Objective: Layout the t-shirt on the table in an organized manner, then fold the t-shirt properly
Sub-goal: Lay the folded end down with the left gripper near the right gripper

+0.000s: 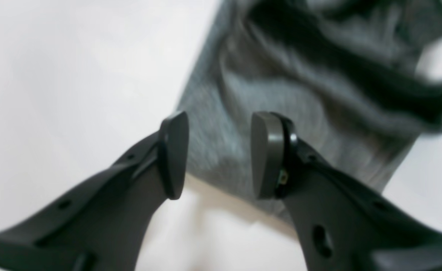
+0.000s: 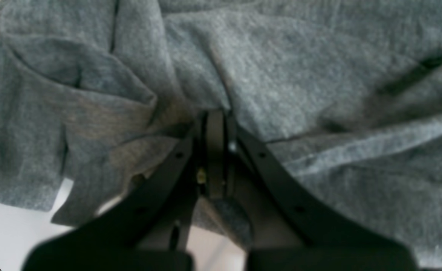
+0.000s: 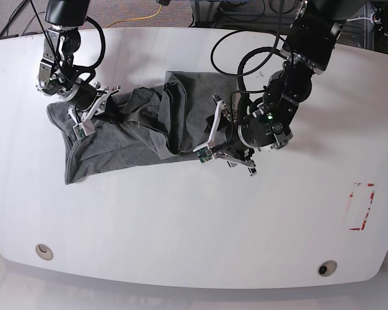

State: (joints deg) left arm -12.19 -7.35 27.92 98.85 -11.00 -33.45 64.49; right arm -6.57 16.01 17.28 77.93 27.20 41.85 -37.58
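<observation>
The grey t-shirt (image 3: 136, 135) lies crumpled and bunched across the left half of the white table (image 3: 181, 226). At the shirt's left end my right gripper (image 3: 84, 119) is shut on it; in the right wrist view its fingers (image 2: 215, 150) pinch a fold of the t-shirt (image 2: 300, 75). My left gripper (image 3: 210, 129) hovers at the shirt's right edge. In the left wrist view the left gripper (image 1: 221, 154) has its jaws apart, and a flat corner of the t-shirt (image 1: 281, 94) lies under and between the fingertips (image 1: 268, 154).
A red tape rectangle (image 3: 362, 206) marks the table's right side. Two round cable holes (image 3: 44, 250) (image 3: 326, 267) sit near the front edge. Cables trail over the table's far edge behind the arms.
</observation>
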